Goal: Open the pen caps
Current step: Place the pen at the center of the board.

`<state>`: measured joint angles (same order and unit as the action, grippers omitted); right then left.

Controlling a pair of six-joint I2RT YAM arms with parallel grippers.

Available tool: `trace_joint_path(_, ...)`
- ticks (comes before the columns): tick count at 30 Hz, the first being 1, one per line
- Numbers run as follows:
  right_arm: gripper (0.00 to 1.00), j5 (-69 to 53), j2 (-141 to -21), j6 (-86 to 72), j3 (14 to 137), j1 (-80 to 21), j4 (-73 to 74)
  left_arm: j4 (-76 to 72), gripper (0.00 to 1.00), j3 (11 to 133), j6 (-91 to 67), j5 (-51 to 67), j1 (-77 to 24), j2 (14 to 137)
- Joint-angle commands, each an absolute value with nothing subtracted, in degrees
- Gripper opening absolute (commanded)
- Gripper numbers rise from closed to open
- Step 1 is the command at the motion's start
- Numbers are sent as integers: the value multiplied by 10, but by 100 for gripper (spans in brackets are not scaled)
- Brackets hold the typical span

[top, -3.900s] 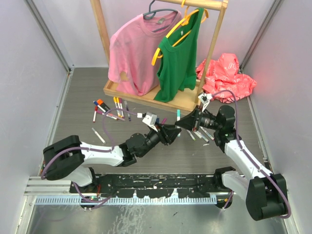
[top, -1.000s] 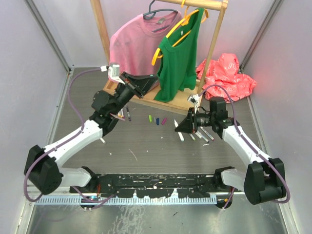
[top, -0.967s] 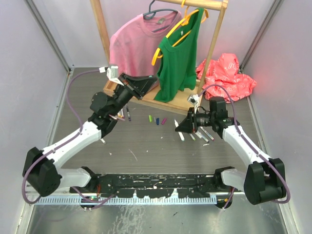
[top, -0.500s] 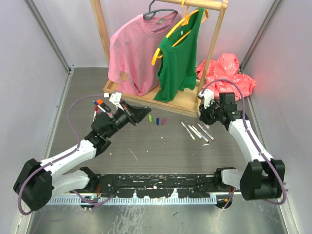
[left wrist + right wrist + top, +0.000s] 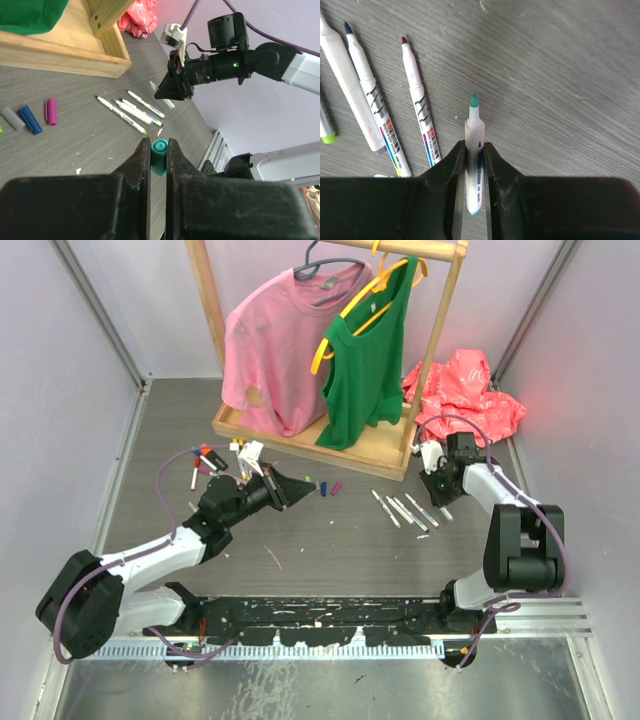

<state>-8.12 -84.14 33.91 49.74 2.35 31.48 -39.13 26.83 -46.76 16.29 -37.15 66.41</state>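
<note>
left tool (image 5: 158,144): being held closed on 1 teal pen cap (image 5: 159,156), clear of the tabletop (image 5: 90,150). right tool (image 5: 474,146): being held closed on the uncapped teal marker (image 5: 474,125), near the laid-out markers (image 5: 417,100). judgement: set-down is being approached. the cap is best being lowered beside the loose caps (image 5: 29,120) before release; the marker is best being laid parallel to its row. barrel print is being seen but is too small to read; no brand legible.

Left arm lies low and extended, black two-finger left gripper (image 5: 158,146) aimed toward 3 o'clock, pinching a teal plastic pen cap (image 5: 159,159). Right arm folded; right gripper (image 5: 474,152) aimed toward 8 o'clock, clamping a white marker barrel (image 5: 474,129).
</note>
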Motion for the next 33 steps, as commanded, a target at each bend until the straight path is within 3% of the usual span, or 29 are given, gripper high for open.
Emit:
trace_joint_path(1,6,-82,-875,360,522,20,314,-426,0,259,-480,178,-372,666)
trace_joint_path(12,12,-65,-922,357,542,-4,293,-455,0,274,-528,232,-373,722)
trace_joint_path(17,26,-86,-921,353,545,-4,306,-462,0,271,-537,236,-377,749)
trace_joint_path(24,37,-88,-890,352,543,-4,308,-401,0,275,-517,181,-408,747)
trace_joint_path(33,38,-117,-808,338,550,-4,326,-240,0,341,-443,58,-474,760)
